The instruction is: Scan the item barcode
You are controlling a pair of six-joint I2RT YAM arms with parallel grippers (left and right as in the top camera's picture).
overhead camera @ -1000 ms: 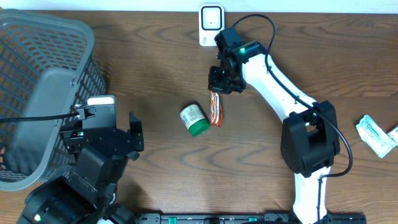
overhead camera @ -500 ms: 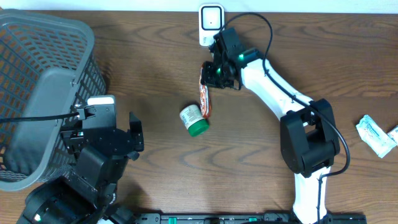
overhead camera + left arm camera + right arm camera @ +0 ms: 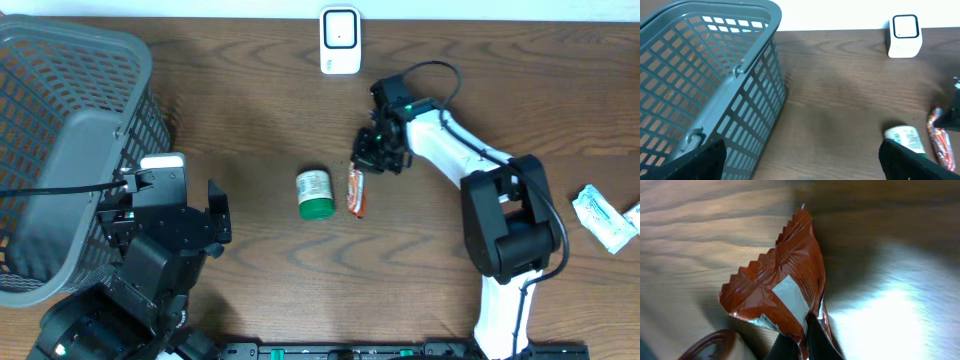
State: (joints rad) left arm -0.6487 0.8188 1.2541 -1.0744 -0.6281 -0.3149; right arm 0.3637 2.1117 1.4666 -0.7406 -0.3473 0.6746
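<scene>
Brown wood-grain bench (image 3: pixel 250 100). Right hand (image 3: pixel 366 163) sits just right of centre, clenched on the upper end of a red-orange snack packet (image 3: pixel 356 191); from the right wrist view its dark fingers (image 3: pixel 816 341) pinch one edge of the wrapper, crimped zigzag seam pointing away, a pale label patch showing on the foil. Cannot tell from above whether the packet's free end rests on the bench or hangs just clear of it. Packet lies roughly lengthwise toward the near edge, just beside a small white bottle (image 3: pixel 316 193) with a green cap, a narrow gap between the two. Bottle lies on its side, cap toward the near edge. White scanner (image 3: pixel 340 41) stands at the far edge of the bench, well apart from the packet, with the right arm's white links running from the hand back to its black base at the near right. Left hand (image 3: pixel 800 157) is released, jaws spread wide, nothing between them; it hovers at the near left, next to a grey plastic basket (image 3: pixel 70 110) that fills the left end of the bench. The left wrist view looks across the basket's latticed wall toward the scanner, with bottle and packet low at right. Two white sachets (image 3: pixel 603 216) lie at the far right edge, well away from both hands.
</scene>
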